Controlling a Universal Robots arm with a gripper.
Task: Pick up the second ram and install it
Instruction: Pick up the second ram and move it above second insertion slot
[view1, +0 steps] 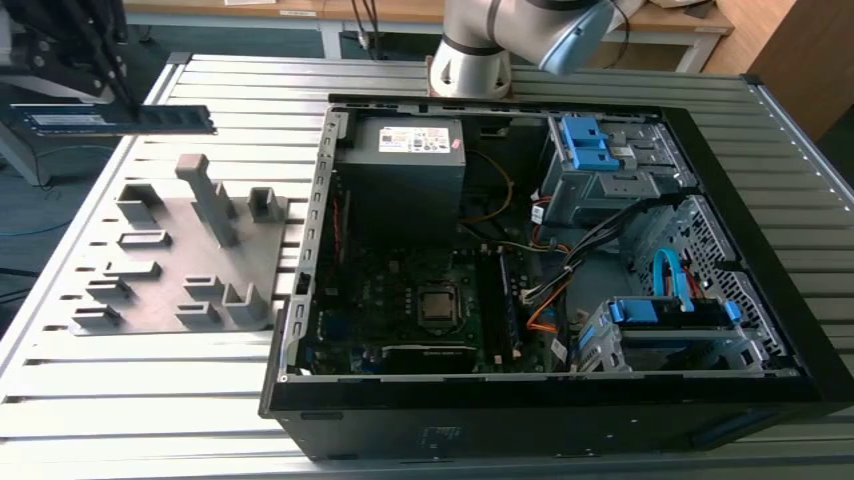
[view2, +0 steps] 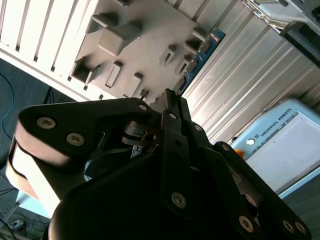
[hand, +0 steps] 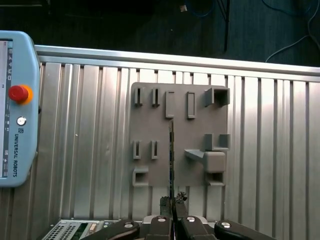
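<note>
The second ram (view1: 114, 120) is a long, thin dark board with a blue label, hanging level in the air above the slatted table at the exterior view's upper left. My gripper (view1: 130, 108) is shut on its upper edge. In the first wrist view the ram (hand: 171, 150) shows edge-on as a thin dark line over the grey fixture (hand: 177, 135), running out from my gripper (hand: 172, 204). In the second wrist view the ram (view2: 200, 60) extends past my gripper (view2: 170, 97).
The grey fixture (view1: 187, 250) with upright blocks lies on the table below the ram. An open computer case (view1: 747, 330) takes up the exterior view's right, with the CPU socket (view1: 437, 303), memory slots (view1: 507, 300) and orange and blue cables inside. A teach pendant (hand: 17, 110) lies on the slats.
</note>
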